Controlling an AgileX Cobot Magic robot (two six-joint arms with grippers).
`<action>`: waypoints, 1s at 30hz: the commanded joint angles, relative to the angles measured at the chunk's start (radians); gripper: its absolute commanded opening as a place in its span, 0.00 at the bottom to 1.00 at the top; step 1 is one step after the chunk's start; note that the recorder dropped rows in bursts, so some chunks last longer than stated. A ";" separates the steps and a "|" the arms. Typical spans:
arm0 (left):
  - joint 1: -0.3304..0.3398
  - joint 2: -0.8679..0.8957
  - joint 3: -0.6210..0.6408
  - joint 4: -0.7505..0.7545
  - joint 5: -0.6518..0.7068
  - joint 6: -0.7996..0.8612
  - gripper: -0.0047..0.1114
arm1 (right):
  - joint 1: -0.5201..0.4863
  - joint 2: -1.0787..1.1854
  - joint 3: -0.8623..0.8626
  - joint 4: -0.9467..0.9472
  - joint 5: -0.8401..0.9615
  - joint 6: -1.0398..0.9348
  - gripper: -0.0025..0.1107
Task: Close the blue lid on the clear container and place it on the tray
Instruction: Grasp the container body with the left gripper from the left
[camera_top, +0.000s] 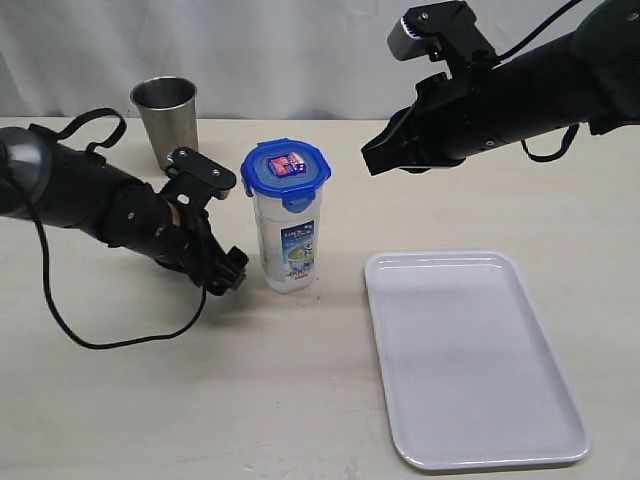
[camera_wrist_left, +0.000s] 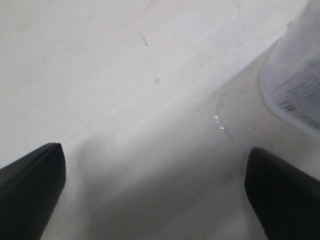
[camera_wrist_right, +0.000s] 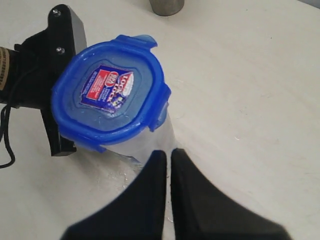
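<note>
The clear container (camera_top: 289, 245) stands upright mid-table with the blue lid (camera_top: 285, 170) sitting on its mouth; at least one side flap still sticks out. Just left of the container's base, low over the table, my left gripper (camera_top: 226, 272) is open with nothing between its fingers (camera_wrist_left: 285, 190); the container's lower wall (camera_wrist_left: 295, 80) shows off to one side of it, apart. Up in the air to the container's right, my right gripper (camera_top: 372, 158) is shut and empty, looking down on the blue lid (camera_wrist_right: 107, 95). The white tray (camera_top: 470, 360) lies at the front right.
A steel cup (camera_top: 166, 120) stands at the back left, behind my left arm. The left arm's black cable (camera_top: 100, 340) loops over the table at the front left.
</note>
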 joint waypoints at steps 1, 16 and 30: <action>0.047 -0.051 0.163 0.022 -0.259 0.019 0.82 | 0.001 -0.007 0.002 -0.005 -0.005 -0.003 0.06; 0.160 -0.080 0.375 0.695 -1.107 -0.225 0.82 | 0.001 -0.007 0.002 -0.005 -0.005 -0.003 0.06; 0.186 0.136 0.160 0.800 -1.244 -0.383 0.82 | 0.001 -0.007 0.002 -0.005 -0.005 -0.003 0.06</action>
